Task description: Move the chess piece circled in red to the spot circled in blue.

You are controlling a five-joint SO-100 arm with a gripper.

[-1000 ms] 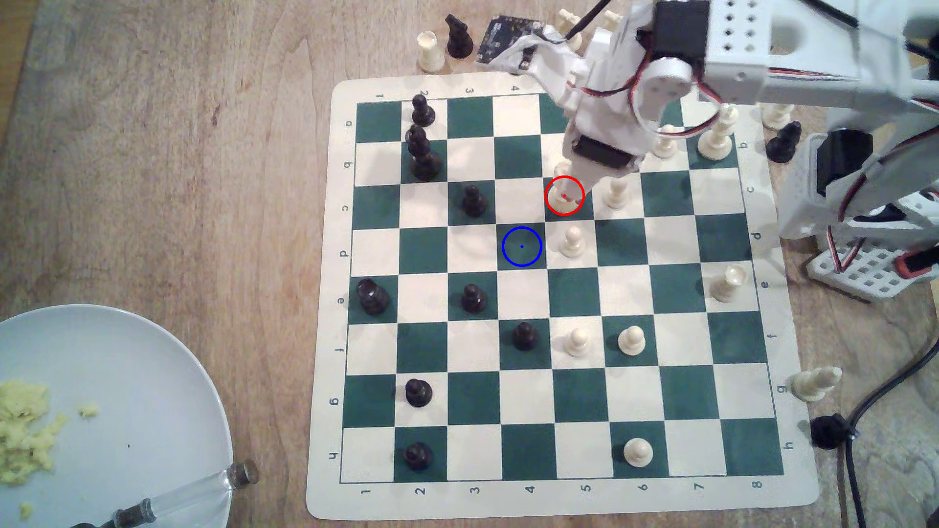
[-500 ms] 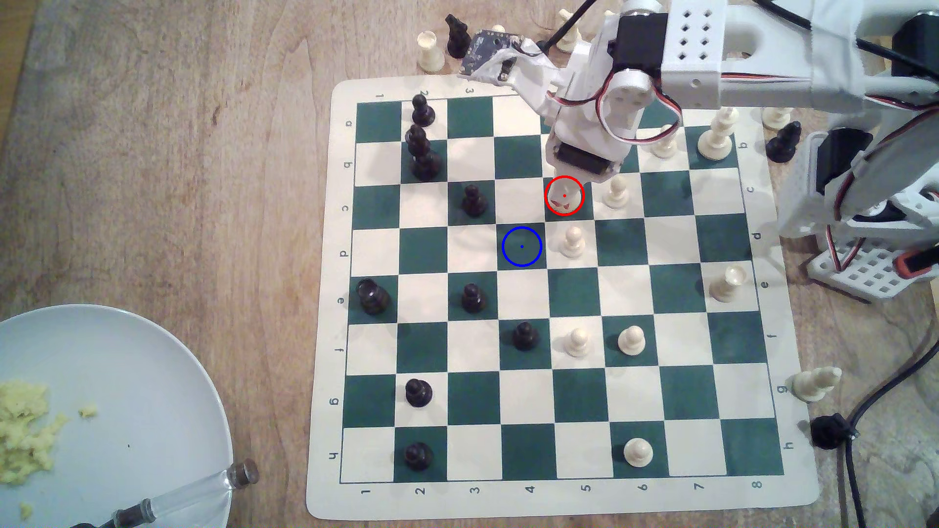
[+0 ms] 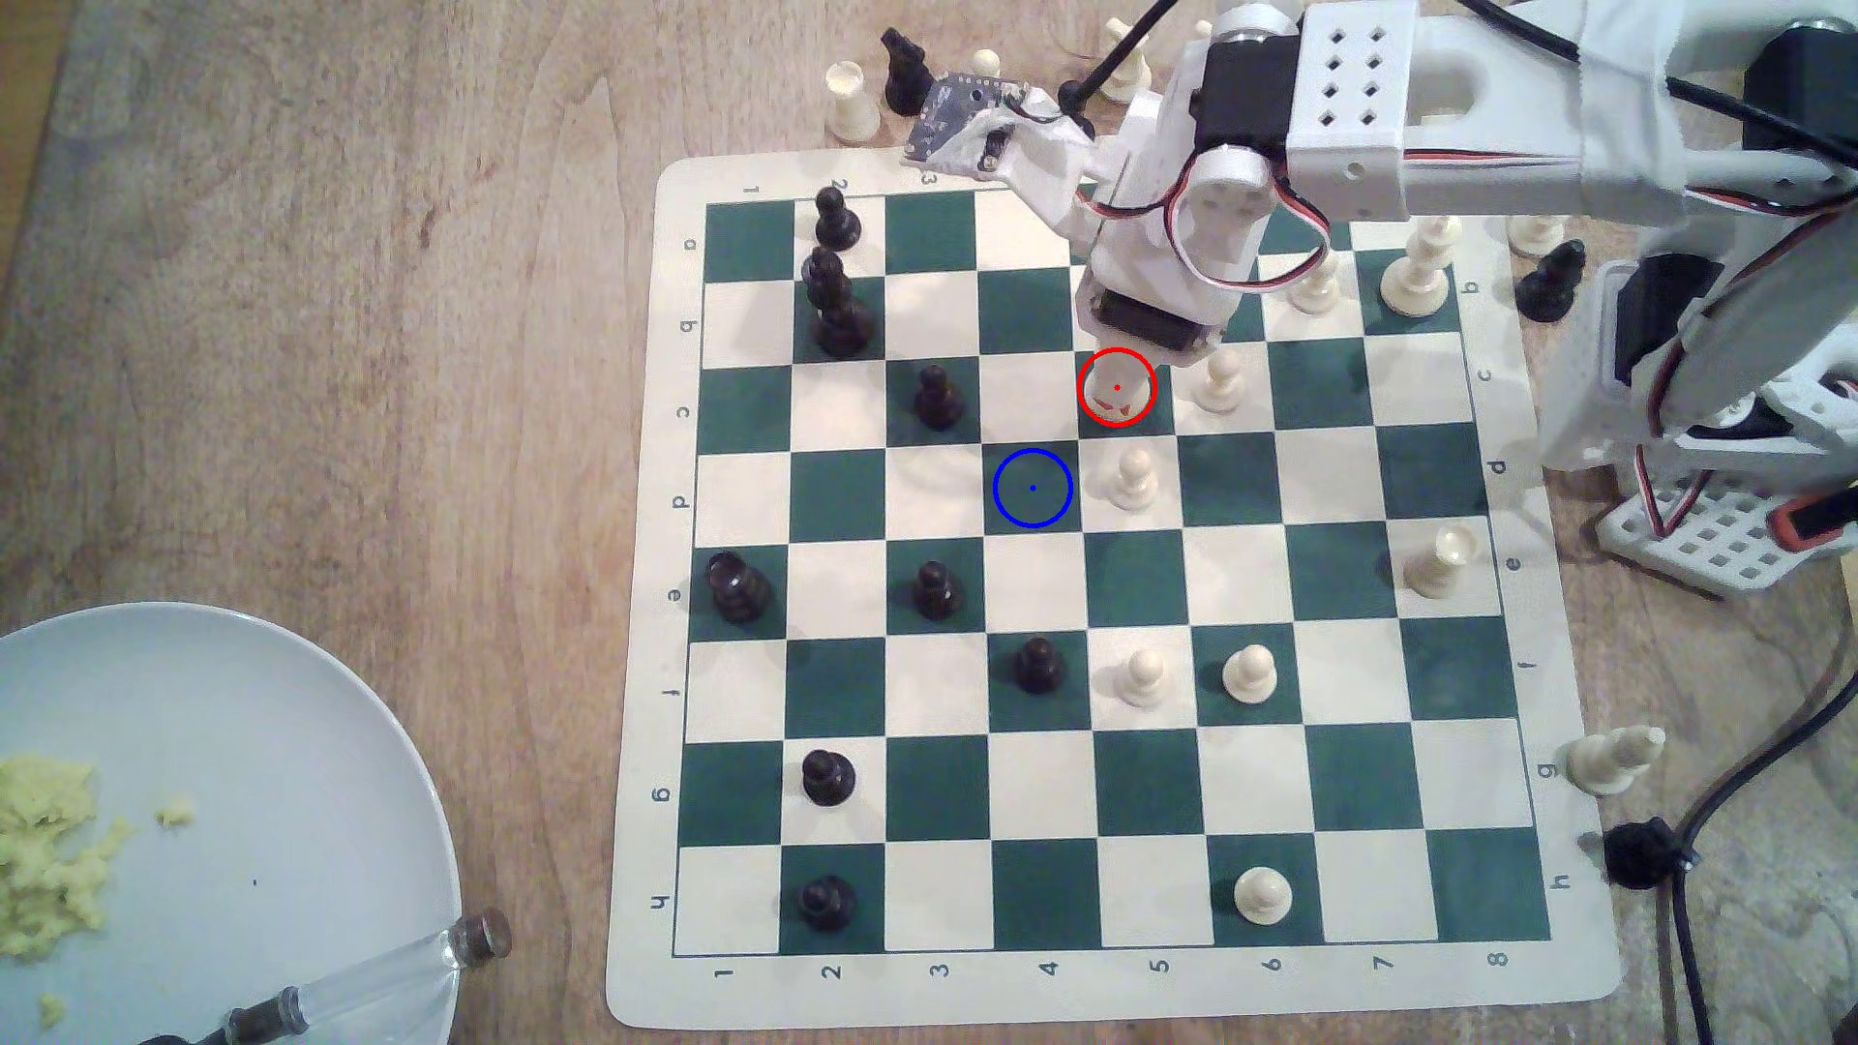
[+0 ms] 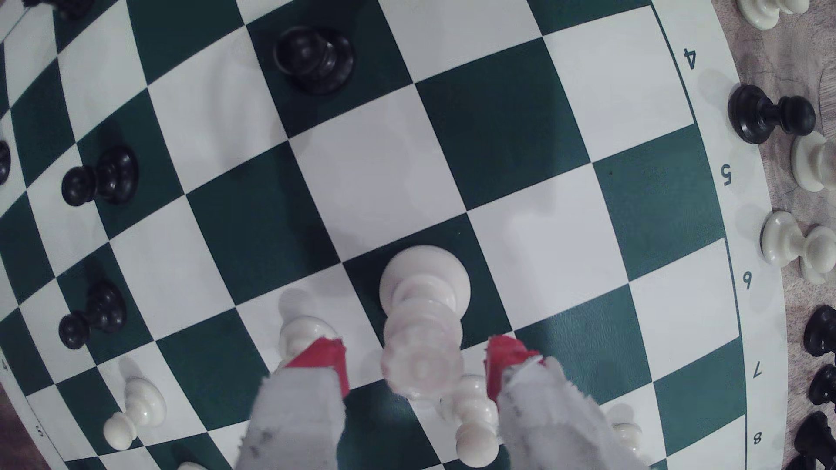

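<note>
The chess piece (image 4: 423, 289) is cream-white with a notched crown and a broad round base, and it stands upright on a dark green square. My gripper (image 4: 418, 357) is open, and its red-tipped fingers (image 4: 323, 357) flank the crown with a gap on each side. In the exterior view my gripper (image 3: 1114, 402) hangs over the red-ringed square and covers most of the piece. The spot (image 3: 1033, 487), a green square with a blue ring and dot, lies bare one square diagonally away, toward the exterior view's lower left.
Cream pawns (image 3: 1133, 477) (image 3: 1220, 380) stand on squares adjoining the ringed one, and a black pawn (image 3: 937, 397) stands two squares to the exterior view's left. A plate (image 3: 251, 723) with food sits at lower left. Spare pieces line the board's far edge.
My arm has come down and settled over the red-ringed square, hiding most of the piece there. No piece on the board has moved.
</note>
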